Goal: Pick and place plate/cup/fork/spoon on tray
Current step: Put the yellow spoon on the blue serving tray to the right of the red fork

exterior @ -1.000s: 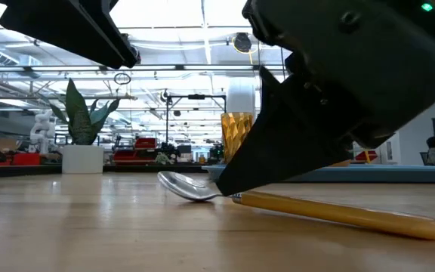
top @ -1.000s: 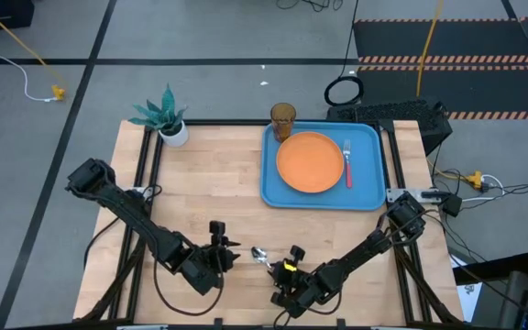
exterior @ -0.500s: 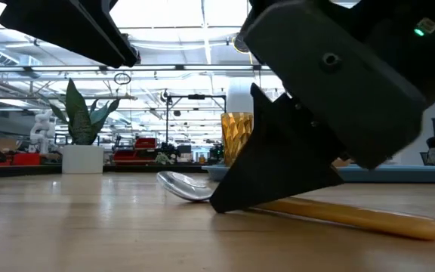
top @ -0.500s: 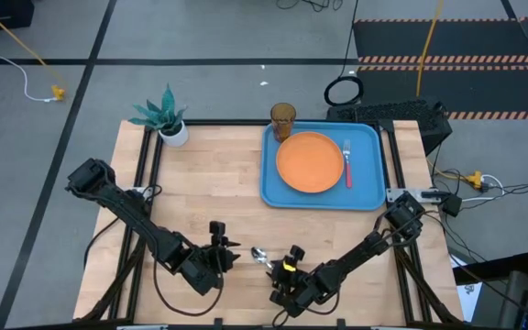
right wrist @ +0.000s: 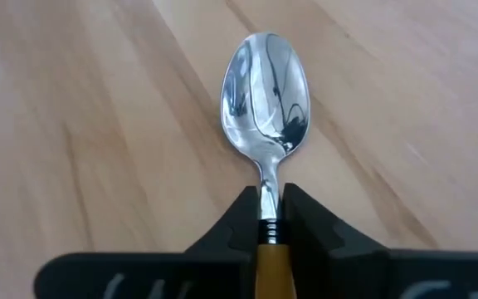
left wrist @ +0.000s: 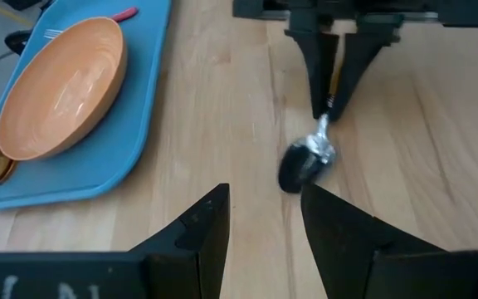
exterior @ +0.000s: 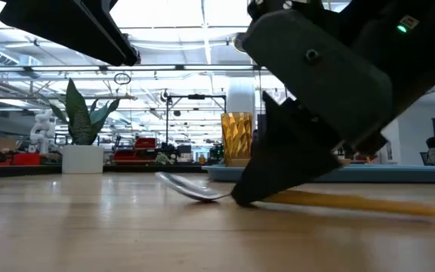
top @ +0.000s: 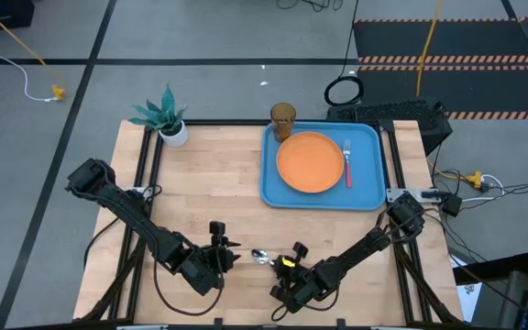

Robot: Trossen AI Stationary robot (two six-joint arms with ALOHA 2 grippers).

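The spoon (top: 262, 256), with a silver bowl and an orange-yellow handle, is at the table's near edge, and my right gripper (top: 284, 265) is shut on it. My left gripper (top: 224, 247) hovers open just left of the spoon's bowl (left wrist: 304, 163) and holds nothing. At the far right, the blue tray (top: 369, 188) holds the orange plate (top: 310, 162) and the red-handled fork (top: 347, 165). The amber cup (top: 282, 118) stands at the tray's far left corner. My right gripper pinches the spoon's neck (right wrist: 269, 199), where the metal meets the orange handle, between its two fingers (right wrist: 235, 228). The fingers slant down from the table's near right and lie along the spoon. The handle (exterior: 353, 202) runs back under the gripper, nearly level and off the table. I cannot tell whether the bowl (exterior: 195, 190) touches the wood.
A white pot with a green plant (top: 167, 117) stands at the table's far left corner. Bare wood (top: 209, 183) lies between the grippers and the tray.
The spoon's handle end has come up off the table, so the spoon now lies nearly level while its bowl stays low. My right gripper's fingertip dipped to the table and now sits at the spoon's neck. The left arm has kept still.
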